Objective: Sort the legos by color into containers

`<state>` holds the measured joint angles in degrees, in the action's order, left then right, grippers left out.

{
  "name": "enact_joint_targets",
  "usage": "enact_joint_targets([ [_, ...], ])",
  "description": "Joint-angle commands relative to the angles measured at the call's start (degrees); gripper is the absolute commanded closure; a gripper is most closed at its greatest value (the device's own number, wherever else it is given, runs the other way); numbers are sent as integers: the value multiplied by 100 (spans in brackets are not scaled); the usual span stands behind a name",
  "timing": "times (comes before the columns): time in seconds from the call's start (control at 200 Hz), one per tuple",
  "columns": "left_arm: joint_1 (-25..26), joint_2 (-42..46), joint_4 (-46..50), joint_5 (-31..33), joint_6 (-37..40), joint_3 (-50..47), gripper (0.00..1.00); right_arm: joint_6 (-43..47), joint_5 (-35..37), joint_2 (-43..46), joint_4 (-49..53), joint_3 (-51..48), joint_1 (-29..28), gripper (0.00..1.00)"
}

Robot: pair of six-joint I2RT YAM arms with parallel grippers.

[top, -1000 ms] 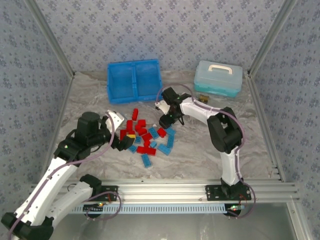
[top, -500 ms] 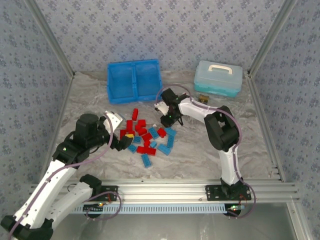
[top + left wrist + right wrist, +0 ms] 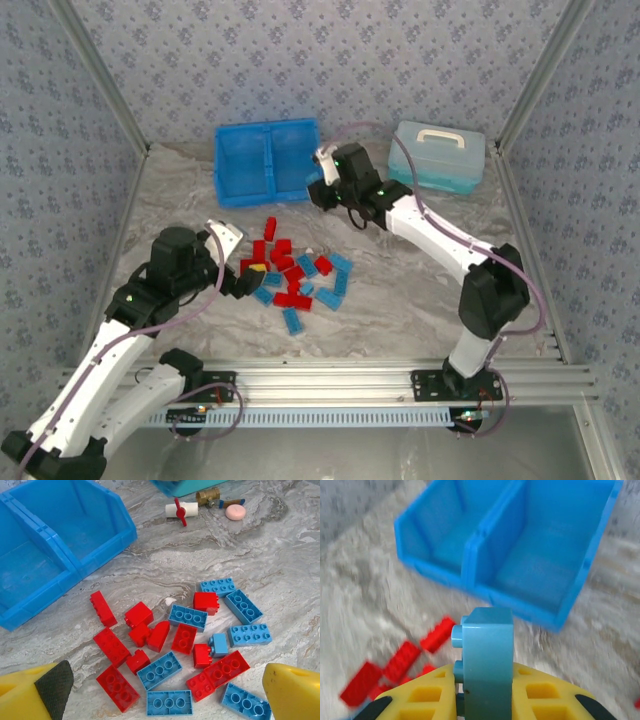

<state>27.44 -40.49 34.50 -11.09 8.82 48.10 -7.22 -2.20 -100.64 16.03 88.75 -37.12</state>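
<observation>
Right gripper: closed on one light blue brick, which is held upright between the yellow fingers, above the table and by the near right corner of the blue bin. Left gripper: jaws spread wide, nothing held, poised high over the pile of red and blue bricks, which is scattered on the marbled table near the bin.

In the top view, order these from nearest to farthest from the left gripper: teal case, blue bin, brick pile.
1. Brick pile, just beside the open left gripper.
2. Blue bin, behind the pile, back centre-left.
3. Teal case, back right corner.
</observation>
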Motion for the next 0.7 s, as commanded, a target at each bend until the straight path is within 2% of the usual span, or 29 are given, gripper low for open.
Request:
enact_joint_targets([
  [0.0, 24, 46, -49, -43, -97, -37, 1, -541, 688, -959, -121, 906, 1, 80],
  [0.43, 24, 94, 214, 409, 293, -143, 1, -629, 1022, -4597, 1316, 5433, -16, 80],
  [0.57, 24, 113, 185, 480, 288, -163, 1, -769, 1048, -5010, 1288, 5741, -17, 78],
  [0.695, 24, 57, 106, 741, -24, -172, 1, -798, 889, -5000, 1340, 5773, -19, 71],
])
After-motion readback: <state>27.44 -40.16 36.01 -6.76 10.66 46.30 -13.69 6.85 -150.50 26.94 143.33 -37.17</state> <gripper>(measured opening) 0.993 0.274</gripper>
